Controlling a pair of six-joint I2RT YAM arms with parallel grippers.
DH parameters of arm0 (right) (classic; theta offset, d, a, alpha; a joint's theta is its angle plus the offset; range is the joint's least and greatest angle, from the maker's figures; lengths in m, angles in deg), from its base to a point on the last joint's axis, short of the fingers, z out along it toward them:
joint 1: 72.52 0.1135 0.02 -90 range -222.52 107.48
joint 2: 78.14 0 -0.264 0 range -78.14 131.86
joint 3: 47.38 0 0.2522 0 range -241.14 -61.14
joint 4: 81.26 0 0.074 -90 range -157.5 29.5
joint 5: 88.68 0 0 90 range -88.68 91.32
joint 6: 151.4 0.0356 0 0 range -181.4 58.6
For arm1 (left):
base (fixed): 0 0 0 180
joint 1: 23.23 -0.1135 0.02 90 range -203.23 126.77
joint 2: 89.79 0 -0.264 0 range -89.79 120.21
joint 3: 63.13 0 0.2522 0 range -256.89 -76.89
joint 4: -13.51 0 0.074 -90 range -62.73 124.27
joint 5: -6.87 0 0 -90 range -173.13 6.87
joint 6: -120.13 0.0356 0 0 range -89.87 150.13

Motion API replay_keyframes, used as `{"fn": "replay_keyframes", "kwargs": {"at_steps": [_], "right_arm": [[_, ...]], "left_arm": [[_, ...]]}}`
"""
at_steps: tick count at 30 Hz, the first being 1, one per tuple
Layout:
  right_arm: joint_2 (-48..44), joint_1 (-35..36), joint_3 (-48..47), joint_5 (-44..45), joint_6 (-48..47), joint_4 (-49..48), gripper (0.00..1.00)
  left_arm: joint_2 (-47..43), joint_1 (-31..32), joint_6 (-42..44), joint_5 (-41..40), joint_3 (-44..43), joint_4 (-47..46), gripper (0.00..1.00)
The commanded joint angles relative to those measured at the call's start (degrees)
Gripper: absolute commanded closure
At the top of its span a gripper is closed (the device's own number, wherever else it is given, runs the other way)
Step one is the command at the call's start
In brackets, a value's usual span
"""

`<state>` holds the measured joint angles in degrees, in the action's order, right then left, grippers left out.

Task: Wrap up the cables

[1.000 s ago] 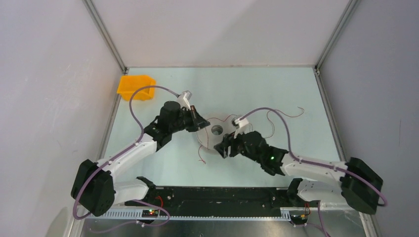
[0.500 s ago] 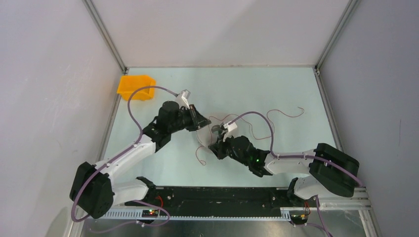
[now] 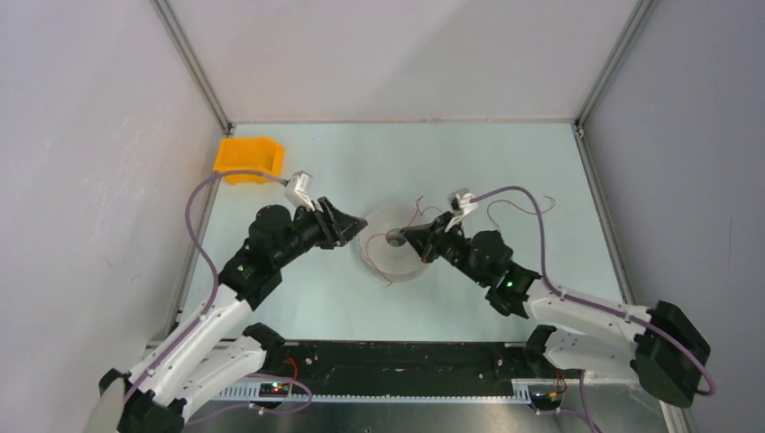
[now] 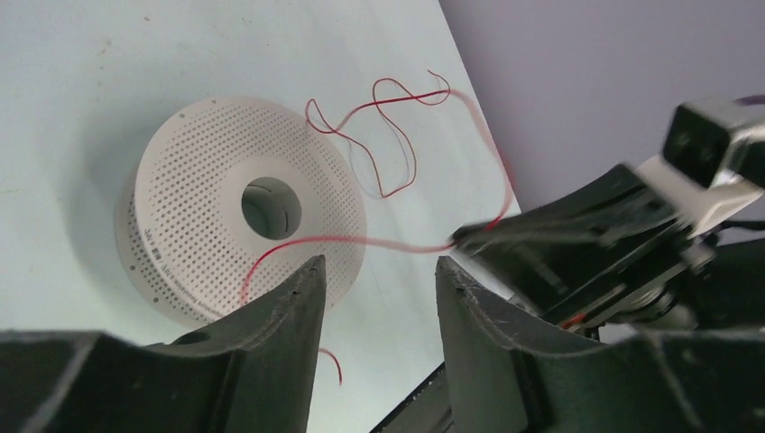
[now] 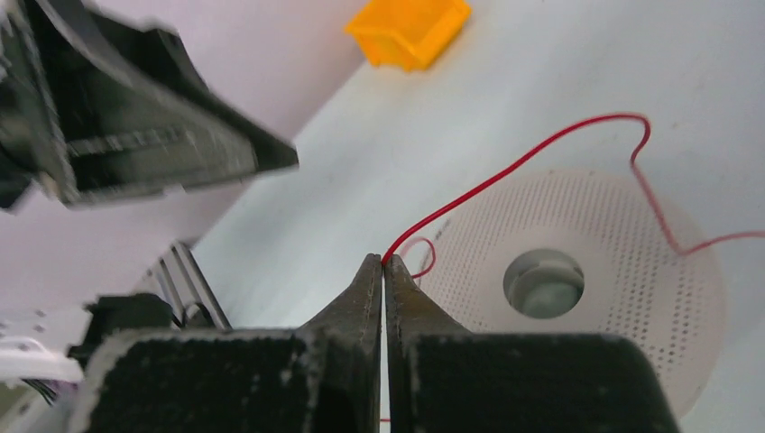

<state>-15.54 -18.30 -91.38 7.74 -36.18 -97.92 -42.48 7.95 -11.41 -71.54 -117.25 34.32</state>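
So the right tool (image 5: 384, 263) is clamping its jaws fully together partway along one thin red cable (image 5: 487, 182), pinching it right at the tips. From there that cable is arcing up and over the white perforated spool (image 5: 622, 225), which is lying flat on the table (image 3: 469, 153) between the two arms. The left tool (image 4: 379, 266) is hanging just beside the spool on its left side. Its jaws are standing fairly wide apart with nothing gripped between them, and the held strand is crossing the spool's top out in front of its tips. The other cables (image 3: 519, 206) are curling in loose loops on the table just right of the spool. An orange bin (image 3: 248, 158) is sitting in the far left corner.
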Motion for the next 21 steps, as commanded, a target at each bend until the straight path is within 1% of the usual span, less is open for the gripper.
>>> {"fn": "replay_keyframes", "kwargs": {"at_steps": [1,2,5,8,10,16,21], "right_arm": [[-7.41,-4.31,-0.42,-5.2,3.66,1.36,1.0],[-9.68,-5.62,0.16,-7.43,4.03,1.25,1.0],[-14.67,-8.11,0.85,-10.1,5.97,1.27,1.0],[-17.91,-10.47,0.97,-13.08,7.54,1.19,1.0],[-19.95,-11.26,0.97,-14.39,9.01,0.98,1.0],[-23.77,-11.99,0.97,-16.69,11.52,-0.43,1.0],[-24.75,-11.98,0.97,-17.7,13.05,-1.58,1.0]], "left_arm": [[-5.03,-0.29,0.94,-1.19,3.9,1.55,0.47],[-5.51,-0.32,1.29,-0.46,4.29,0.27,0.46],[-6.8,-0.26,3.61,3.57,6.29,-3.66,0.45],[-6.09,-0.31,6.59,7.87,7.3,-6.19,0.45],[-5.19,-0.25,6.86,10.28,8.42,-10.01,0.44],[-1.02,0.42,1.87,15.93,12.65,-26.07,0.42],[3.24,3.19,0.03,19.05,12.74,-33.2,0.42]]}}
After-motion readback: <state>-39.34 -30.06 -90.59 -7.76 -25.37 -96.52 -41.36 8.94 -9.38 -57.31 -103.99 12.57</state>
